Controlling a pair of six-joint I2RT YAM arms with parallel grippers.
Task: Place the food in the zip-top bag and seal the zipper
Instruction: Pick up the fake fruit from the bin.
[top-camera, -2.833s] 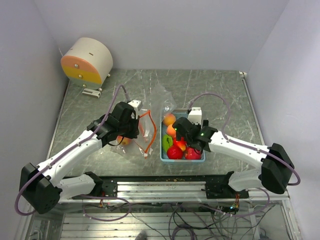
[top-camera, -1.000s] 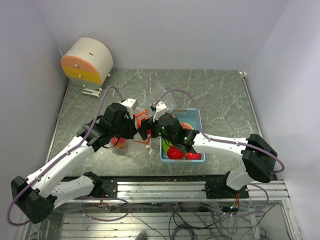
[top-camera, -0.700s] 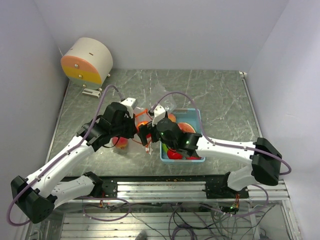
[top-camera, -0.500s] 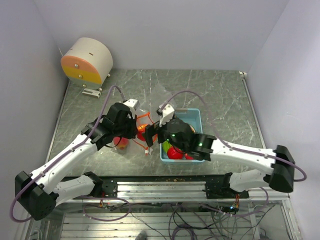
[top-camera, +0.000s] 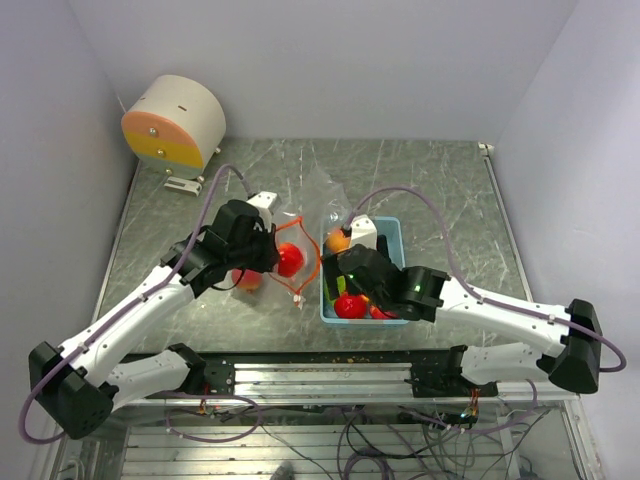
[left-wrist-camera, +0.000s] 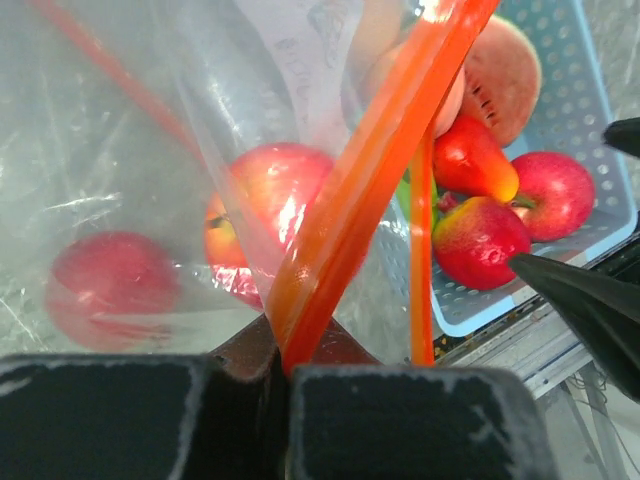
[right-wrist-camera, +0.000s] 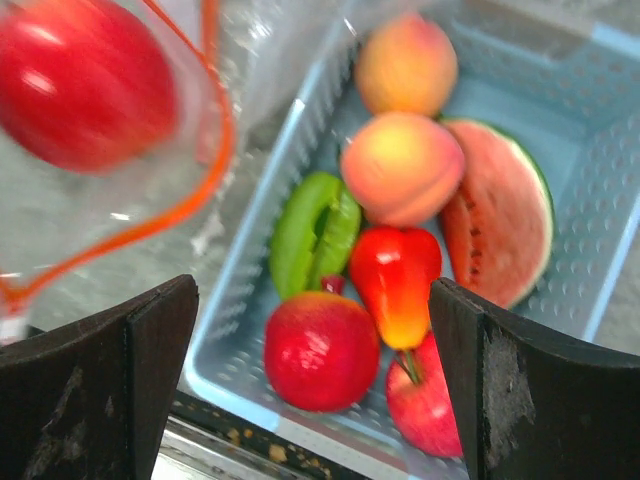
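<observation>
The clear zip-top bag (top-camera: 303, 212) lies left of the light blue tray (top-camera: 394, 223). My left gripper (top-camera: 266, 250) is shut on the bag's red-orange zipper (left-wrist-camera: 360, 190), holding the mouth up and open. Its pinch shows in the left wrist view (left-wrist-camera: 281, 368). A red apple (left-wrist-camera: 268, 212) and another red fruit (left-wrist-camera: 108, 290) lie inside the bag. My right gripper (top-camera: 347, 284) hangs open and empty over the tray, as its own view shows (right-wrist-camera: 312, 300). Below it lie two peaches (right-wrist-camera: 402, 166), a watermelon slice (right-wrist-camera: 505, 232), a green piece (right-wrist-camera: 310, 232), a red pear (right-wrist-camera: 396, 278) and red apples (right-wrist-camera: 322, 350).
A round white and orange device (top-camera: 174, 122) stands at the back left. A metal rail (top-camera: 330, 373) runs along the table's near edge. Grey walls close in the left, back and right sides.
My right gripper was at the bag's mouth with a red fruit. It has let the fruit go into the bag and pulled back right over the tray. The left gripper keeps its hold.
</observation>
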